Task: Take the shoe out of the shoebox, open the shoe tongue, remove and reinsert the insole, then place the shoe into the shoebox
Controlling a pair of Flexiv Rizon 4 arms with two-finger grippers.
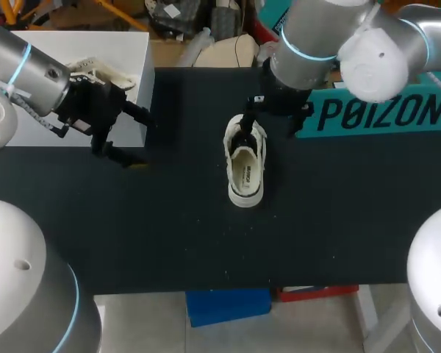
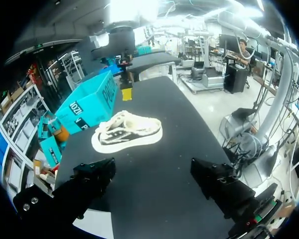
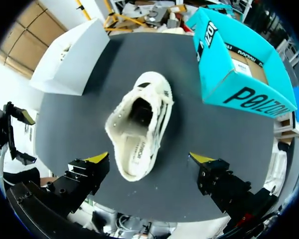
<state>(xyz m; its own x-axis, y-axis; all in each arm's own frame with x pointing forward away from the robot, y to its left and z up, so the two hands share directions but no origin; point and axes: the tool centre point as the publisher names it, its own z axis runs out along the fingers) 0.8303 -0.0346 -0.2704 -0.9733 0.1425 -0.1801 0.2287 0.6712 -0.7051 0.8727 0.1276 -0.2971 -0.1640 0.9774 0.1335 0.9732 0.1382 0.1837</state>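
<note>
Cream shoe [image 1: 246, 173] lies well inside table [image 1: 338, 220] edges; both jaws gape, empty.

free: tabletop [image 1: 169, 220] all round shoe [image 1: 246, 173] | blocked: teal shoebox [image 1: 382, 114] far right, white box [image 1: 117, 44] far left

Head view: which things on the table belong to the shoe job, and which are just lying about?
Job:
- white shoe, mid-table, out of its box
- teal shoebox, open, at the table's right
- white box, at the table's left
- a like pale shoe in it

Lying about:
- nothing
</note>
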